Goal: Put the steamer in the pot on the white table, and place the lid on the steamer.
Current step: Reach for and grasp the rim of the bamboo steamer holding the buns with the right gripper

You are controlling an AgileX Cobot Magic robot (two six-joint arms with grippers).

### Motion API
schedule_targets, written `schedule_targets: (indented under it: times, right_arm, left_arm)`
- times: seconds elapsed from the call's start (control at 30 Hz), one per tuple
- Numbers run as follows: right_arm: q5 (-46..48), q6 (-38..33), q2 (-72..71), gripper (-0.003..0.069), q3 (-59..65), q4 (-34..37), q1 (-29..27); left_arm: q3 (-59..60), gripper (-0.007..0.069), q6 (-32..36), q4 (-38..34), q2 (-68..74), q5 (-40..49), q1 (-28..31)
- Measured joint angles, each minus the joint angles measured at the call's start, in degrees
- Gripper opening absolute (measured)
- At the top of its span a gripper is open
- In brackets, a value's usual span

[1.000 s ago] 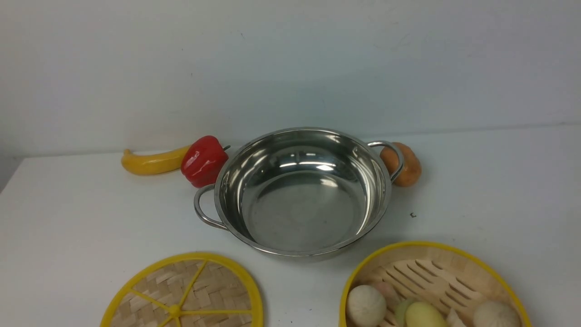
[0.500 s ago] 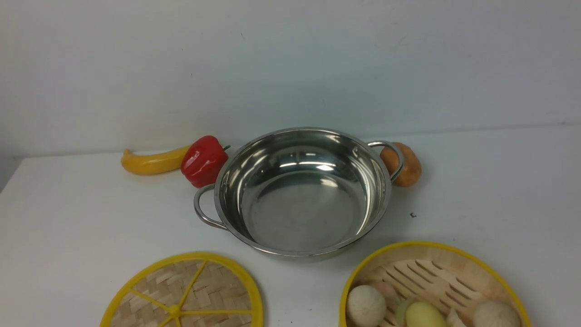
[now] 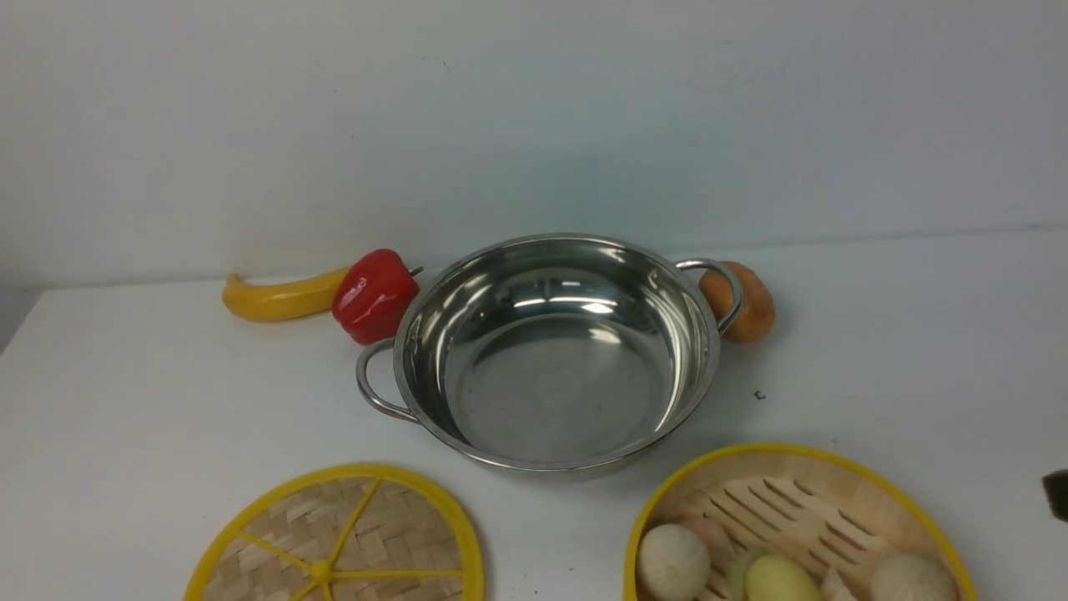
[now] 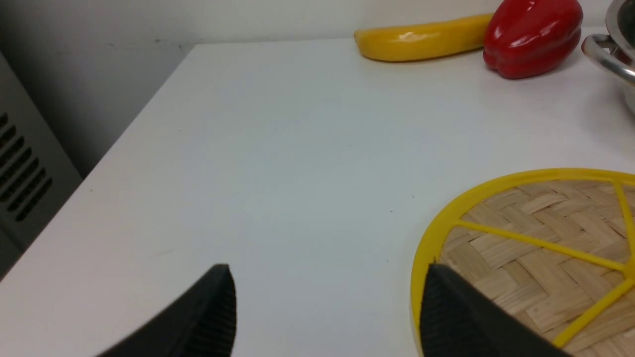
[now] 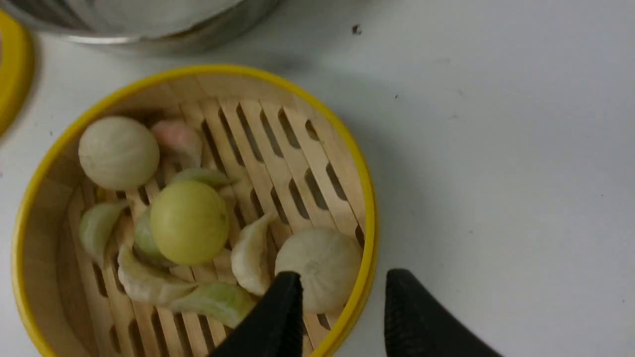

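Observation:
The shiny steel pot (image 3: pixel 551 392) stands mid-table on the white table (image 3: pixel 167 401), with nothing inside it. The woven lid (image 3: pixel 350 534) lies flat at the front left. The steamer (image 3: pixel 751 452) with toy buns and dumplings sits at the front right. My left gripper (image 4: pixel 327 297) is open well above the table, and one finger (image 4: pixel 446 317) overlaps the lid's (image 4: pixel 536 248) yellow rim. My right gripper (image 5: pixel 342 297) is part open in the air, well above the table, with no finger inside the steamer. A dark tip (image 3: pixel 1057 494) shows at the front view's right edge.
A yellow banana (image 3: pixel 279 299) and a red pepper (image 3: pixel 375 294) lie behind the pot's left handle. An orange-brown vegetable (image 3: pixel 751 302) sits behind the right handle. A wall closes the back. The table's left edge (image 4: pixel 124 144) drops off beside a grey vented panel (image 4: pixel 25 173).
A dark tip has come into the front view at the right edge, beside the steamer. The pot, the lid and the steamer have not moved.

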Motion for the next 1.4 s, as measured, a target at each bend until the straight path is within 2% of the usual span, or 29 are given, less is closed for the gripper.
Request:
schedule_targets:
  times: [0.2,0.43,0.67,0.8,0.97,1.07,1.2,1.4]
  right_arm:
    - [2.01,-7.66,12.35,0.0249,-6.95,0.68,0.00]
    - [3.84,-8.30,25.60,0.0249,-12.27,3.70,0.00]
    - [9.66,-8.43,37.47,0.0249,-17.78,3.97,0.00]
    - [9.80,-8.66,40.45,0.0256,-19.59,3.63,0.00]
    - [8.01,-8.74,43.85,0.0299,-20.74,1.48,0.90]
    - [7.40,-8.57,46.97,0.0333,-22.01,-1.84,4.10]
    - [6.83,-5.42,49.46,0.0340,-23.92,-7.25,7.76]
    - [4.52,-1.72,50.05,0.0320,-25.01,-11.73,8.68]
  left_arm:
    - [0.00,0.0461,0.00,0.00,0.00,0.00,0.00]
    - [0.00,0.0461,0.00,0.00,0.00,0.00,0.00]
    - [0.00,0.0461,0.00,0.00,0.00,0.00,0.00]
    - [0.00,0.0461,0.00,0.00,0.00,0.00,0.00]
    - [0.00,0.0461,0.00,0.00,0.00,0.00,0.00]
    - [0.00,0.0461,0.00,0.00,0.00,0.00,0.00]
    - [0.00,0.0461,0.00,0.00,0.00,0.00,0.00]
    - [0.00,0.0461,0.00,0.00,0.00,0.00,0.00]
